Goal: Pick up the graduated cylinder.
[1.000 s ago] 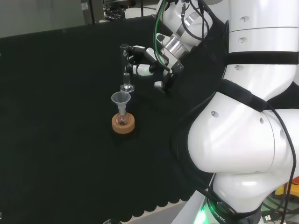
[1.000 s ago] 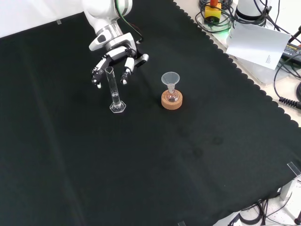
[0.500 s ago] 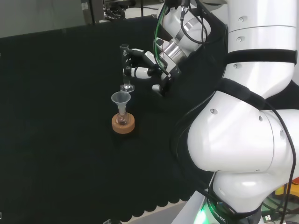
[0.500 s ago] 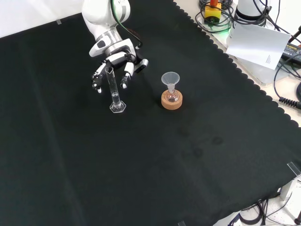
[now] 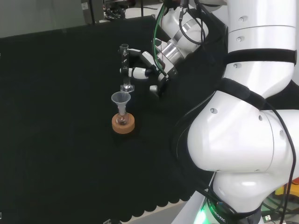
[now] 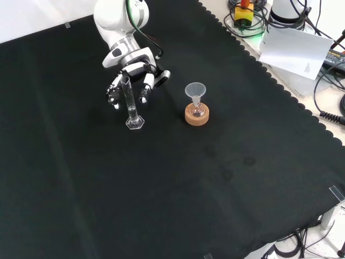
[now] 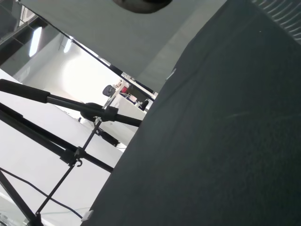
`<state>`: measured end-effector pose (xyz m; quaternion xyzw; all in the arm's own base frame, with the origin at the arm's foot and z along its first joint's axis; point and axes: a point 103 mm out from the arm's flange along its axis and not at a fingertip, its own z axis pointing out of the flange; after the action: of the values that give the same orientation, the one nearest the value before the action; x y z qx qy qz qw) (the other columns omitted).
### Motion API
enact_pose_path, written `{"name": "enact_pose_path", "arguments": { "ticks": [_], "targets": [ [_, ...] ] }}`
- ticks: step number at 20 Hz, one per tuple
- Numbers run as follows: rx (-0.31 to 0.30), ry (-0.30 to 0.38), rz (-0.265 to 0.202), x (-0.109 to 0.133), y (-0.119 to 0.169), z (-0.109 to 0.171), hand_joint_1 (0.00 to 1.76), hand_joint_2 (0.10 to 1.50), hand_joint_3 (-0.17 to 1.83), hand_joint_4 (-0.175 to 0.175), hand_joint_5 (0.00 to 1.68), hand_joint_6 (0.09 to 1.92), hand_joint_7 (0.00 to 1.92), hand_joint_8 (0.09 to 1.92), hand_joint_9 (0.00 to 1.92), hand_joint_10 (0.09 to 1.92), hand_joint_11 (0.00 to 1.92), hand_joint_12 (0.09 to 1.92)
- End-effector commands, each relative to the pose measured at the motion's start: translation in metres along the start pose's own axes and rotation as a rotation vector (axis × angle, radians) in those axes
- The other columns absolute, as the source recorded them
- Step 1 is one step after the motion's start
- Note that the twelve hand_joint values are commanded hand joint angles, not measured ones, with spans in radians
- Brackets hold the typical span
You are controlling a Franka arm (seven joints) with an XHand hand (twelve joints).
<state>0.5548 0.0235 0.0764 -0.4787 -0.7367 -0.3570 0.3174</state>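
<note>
A: Cylinder position?

B: The graduated cylinder [image 6: 129, 102] stands upright on the black cloth [image 6: 178, 183], hexagonal foot down, open mouth up, long axis vertical. In the front view it sits toward the cloth's far edge, left of centre. In the head view [image 5: 124, 67] it is beyond the funnel.

A: Hand?

B: The hand [image 6: 132, 73] is right behind the tube's upper half in the front view. Fingers [image 6: 144, 93] spread and partly bent, hanging to either side of the tube. In the head view the hand [image 5: 145, 70] reaches from the right, one white fingertip at the glass; cannot tell whether it touches.

A: Neighbours?

B: A small flask [image 6: 197, 109] with a clear funnel [image 6: 195, 90] in its neck, seated in a cork ring [image 6: 197, 116], to the cylinder's right in the front view, apart from it.
</note>
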Motion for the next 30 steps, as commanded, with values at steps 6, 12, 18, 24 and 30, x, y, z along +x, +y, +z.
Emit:
{"name": "enact_pose_path", "arguments": {
  "ticks": [6, 12, 18, 24, 30],
  "targets": [
    [-0.006, 0.022, 0.006, -0.003, 0.002, 0.006, 1.03, 1.0, -0.17, -0.038, 0.61, 0.09, 0.53, 0.6, 0.77, 0.5, 0.5, 1.25],
    [-0.015, 0.036, 0.007, -0.005, 0.002, 0.007, 1.03, 1.0, -0.17, -0.038, 0.61, 0.09, 0.54, 0.6, 0.78, 0.49, 0.52, 1.24],
    [-0.016, 0.056, 0.007, -0.006, 0.003, 0.015, 1.04, 1.0, -0.17, -0.039, 0.6, 0.09, 0.54, 0.6, 0.8, 0.48, 0.54, 1.23],
    [-0.041, 0.074, 0.005, -0.007, 0.003, 0.014, 1.04, 1.01, -0.17, -0.041, 0.6, 0.11, 0.56, 0.59, 0.84, 0.45, 0.6, 1.19],
    [-0.05, 0.076, -0.006, -0.006, 0.003, 0.012, 1.03, 1.04, -0.17, -0.039, 0.63, 0.13, 0.57, 0.59, 0.86, 0.44, 0.62, 1.18]
  ]
}}
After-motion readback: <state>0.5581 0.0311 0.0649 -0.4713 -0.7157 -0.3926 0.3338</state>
